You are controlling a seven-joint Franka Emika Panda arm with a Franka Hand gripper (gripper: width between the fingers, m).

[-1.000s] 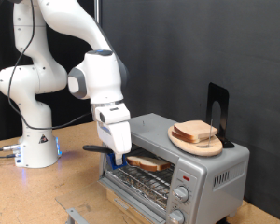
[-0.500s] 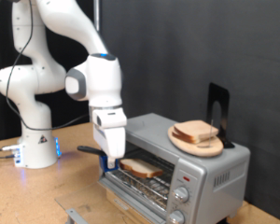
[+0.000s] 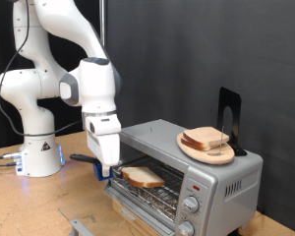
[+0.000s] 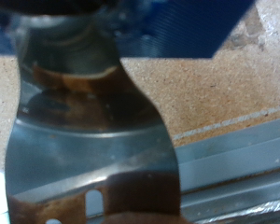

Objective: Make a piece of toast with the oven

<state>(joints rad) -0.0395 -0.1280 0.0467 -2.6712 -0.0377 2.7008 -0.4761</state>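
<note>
The silver oven [image 3: 202,182] stands at the exterior view's lower right with its door open. A slice of toast [image 3: 143,177] lies at the oven's mouth, over the wire rack's front. My gripper [image 3: 104,169] hangs just to the exterior view's left of the toast, shut on a spatula with a dark handle [image 3: 82,157] and a blue part [image 3: 97,168]. In the wrist view the spatula's shiny slotted metal blade [image 4: 93,159] fills the middle, over the wooden table [image 4: 224,93]. The fingertips themselves are hidden.
A wooden plate [image 3: 206,149] with two more bread slices [image 3: 206,138] sits on the oven's top, next to a black stand [image 3: 228,118]. The arm's white base [image 3: 34,157] stands at the exterior view's left on the wooden table [image 3: 29,211].
The arm has swung toward the exterior view's left, away from the oven. The toast has slid the same way, out to the front of the oven's opening.
</note>
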